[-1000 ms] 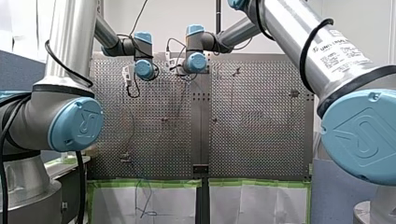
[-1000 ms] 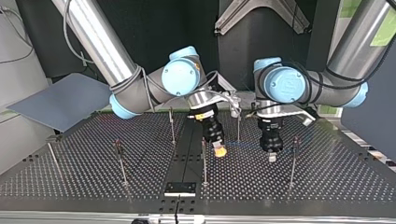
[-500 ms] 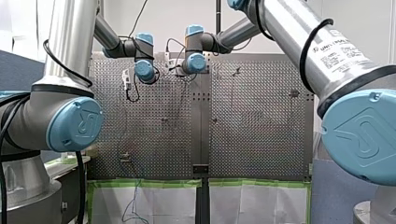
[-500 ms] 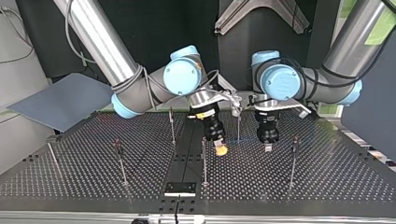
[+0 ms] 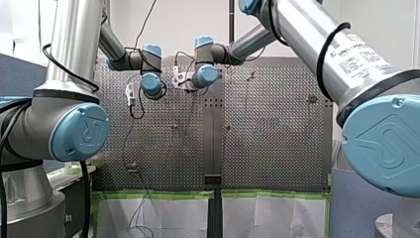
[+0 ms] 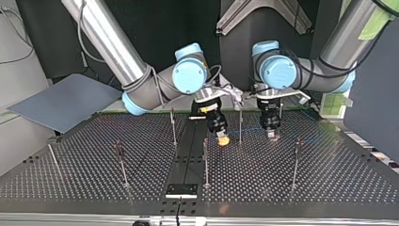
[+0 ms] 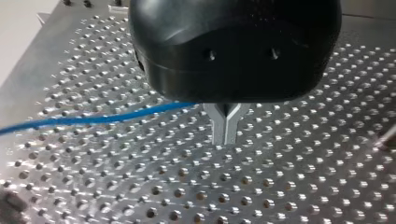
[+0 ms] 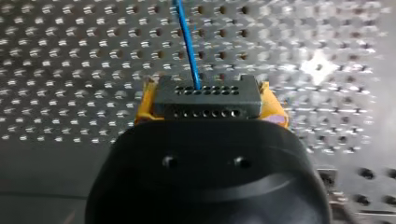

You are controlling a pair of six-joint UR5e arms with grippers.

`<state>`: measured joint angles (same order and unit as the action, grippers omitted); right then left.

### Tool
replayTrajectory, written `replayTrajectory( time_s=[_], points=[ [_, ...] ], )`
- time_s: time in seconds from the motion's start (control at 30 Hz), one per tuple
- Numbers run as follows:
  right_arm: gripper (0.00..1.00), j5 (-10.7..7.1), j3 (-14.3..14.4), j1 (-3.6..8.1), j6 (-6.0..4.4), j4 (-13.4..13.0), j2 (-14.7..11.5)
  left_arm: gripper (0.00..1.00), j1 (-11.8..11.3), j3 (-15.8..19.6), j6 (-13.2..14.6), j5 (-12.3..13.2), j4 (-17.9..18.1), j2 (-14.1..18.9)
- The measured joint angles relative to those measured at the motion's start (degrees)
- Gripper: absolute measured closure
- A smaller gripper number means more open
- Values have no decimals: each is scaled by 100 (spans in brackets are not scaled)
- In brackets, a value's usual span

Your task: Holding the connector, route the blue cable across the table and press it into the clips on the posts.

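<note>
Yellow pads [image 8: 144, 106] of my right gripper [image 8: 208, 106] are closed tight on the dark grey connector [image 8: 208, 95], which is seen clearly only in the right wrist view. The blue cable [image 8: 188, 42] leaves its holed face and runs ahead over the perforated table [image 8: 70, 70]. The left wrist view shows my left gripper [image 7: 225, 137] with metal fingers [image 7: 218, 125] pressed together at the tips. The blue cable reaches their root from the side; whether they pinch it, I cannot tell. The top view gives what both miss: the two grippers hang low over the table, with a thin post [image 6: 240, 123] upright between them and other posts [image 6: 205, 160] near.
</note>
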<state>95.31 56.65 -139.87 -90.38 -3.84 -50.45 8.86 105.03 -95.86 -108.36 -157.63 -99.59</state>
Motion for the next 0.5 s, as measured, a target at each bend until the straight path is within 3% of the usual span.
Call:
replayTrajectory(
  time_s=[0.33,0.5],
  points=[
    [100,3,456,50,45,-10,34,100,27,525,-8,50,451,-1],
    [100,11,679,58,116,-21,58,100,53,761,-6,91,689,-2]
  ],
)
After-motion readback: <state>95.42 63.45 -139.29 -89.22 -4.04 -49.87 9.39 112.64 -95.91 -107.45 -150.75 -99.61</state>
